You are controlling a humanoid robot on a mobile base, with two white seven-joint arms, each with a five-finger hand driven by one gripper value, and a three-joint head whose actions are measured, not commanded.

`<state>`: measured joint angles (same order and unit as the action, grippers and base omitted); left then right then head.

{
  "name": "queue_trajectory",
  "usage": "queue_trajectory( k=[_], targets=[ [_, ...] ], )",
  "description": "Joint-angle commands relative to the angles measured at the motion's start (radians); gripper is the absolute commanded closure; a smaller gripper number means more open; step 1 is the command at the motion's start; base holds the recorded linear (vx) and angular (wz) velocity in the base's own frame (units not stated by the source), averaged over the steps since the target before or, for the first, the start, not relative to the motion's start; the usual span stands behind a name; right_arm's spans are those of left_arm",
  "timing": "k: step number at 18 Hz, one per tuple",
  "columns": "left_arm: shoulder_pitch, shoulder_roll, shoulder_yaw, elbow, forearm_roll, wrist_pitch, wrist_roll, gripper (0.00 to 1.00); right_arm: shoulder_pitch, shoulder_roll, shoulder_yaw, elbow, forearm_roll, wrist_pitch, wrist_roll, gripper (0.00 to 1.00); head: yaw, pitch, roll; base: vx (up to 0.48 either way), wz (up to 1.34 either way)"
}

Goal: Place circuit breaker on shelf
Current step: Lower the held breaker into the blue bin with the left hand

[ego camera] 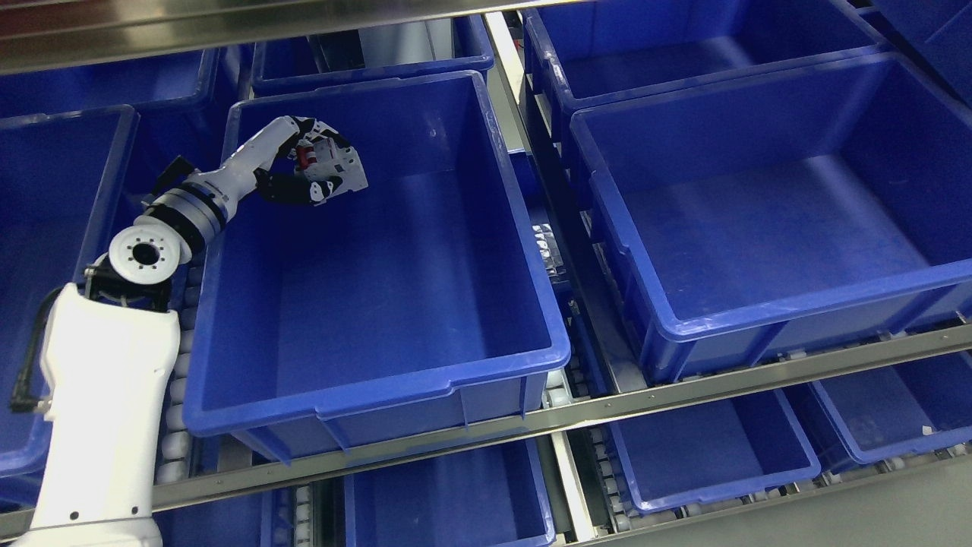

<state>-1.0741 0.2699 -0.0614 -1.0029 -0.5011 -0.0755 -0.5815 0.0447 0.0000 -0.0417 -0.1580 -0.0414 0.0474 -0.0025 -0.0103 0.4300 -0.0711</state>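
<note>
Fingers [292, 190] of the left hand [307, 163] curled tight round the circuit breaker [334, 163]: black digits wrap it from below and from the top, white body poking out toward the bin's middle, with a red part close to the hand. Firm enclosing grasp, not a pinch, probably because the part is blocky and would twist out of a lighter hold.

Breaker is held inside the outline of the blue bin [380, 251], near its back-left corner, just past the left wall. It doesn't touch the bin floor but hangs well above it.

Wrist and forearm [228, 178] reach over the bin's left rim at a slant, so the hand enters from the side rather than from above; the shelf rail [228, 23] overhead leaves little room for a top approach.

Bin sits on the shelf's roller track [178, 380], with more blue bins beside and behind it, and on the level below. Most look empty, but one behind holds a grey-white object.

Right arm not in view.

Judgement: placement is near done. Next is lowering and opening the fingers, and the risk is the breaker snagging on a finger during release.
</note>
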Motion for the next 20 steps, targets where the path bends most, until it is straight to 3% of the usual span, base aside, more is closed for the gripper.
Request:
queue_trajectory(
  k=[1,6,8,20],
  targets=[
    [-0.108,-0.026,-0.150,0.377,-0.019,-0.020,0.040,0.88,0.001,-0.017,-0.001,0.000,0.000,0.000,-0.001,0.00,0.0000,0.000,0.000,0.000,0.00],
    [-0.133,-0.073,-0.166,0.418,-0.019,-0.023,0.049,0.84,0.000,-0.017,0.000,0.000,0.000,0.000,-0.001,0.00,0.0000,0.000,0.000,0.000,0.00],
    [-0.135,-0.087,-0.167,0.432,-0.019,-0.021,0.051,0.77,0.000,-0.017,0.000,0.000,0.000,0.000,-0.001,0.00,0.0000,0.000,0.000,0.000,0.00],
    [-0.136,-0.075,-0.167,0.445,-0.027,-0.017,0.066,0.57,0.000,-0.017,0.000,0.000,0.000,0.000,-0.001,0.00,0.0000,0.000,0.000,0.000,0.00]
  ],
)
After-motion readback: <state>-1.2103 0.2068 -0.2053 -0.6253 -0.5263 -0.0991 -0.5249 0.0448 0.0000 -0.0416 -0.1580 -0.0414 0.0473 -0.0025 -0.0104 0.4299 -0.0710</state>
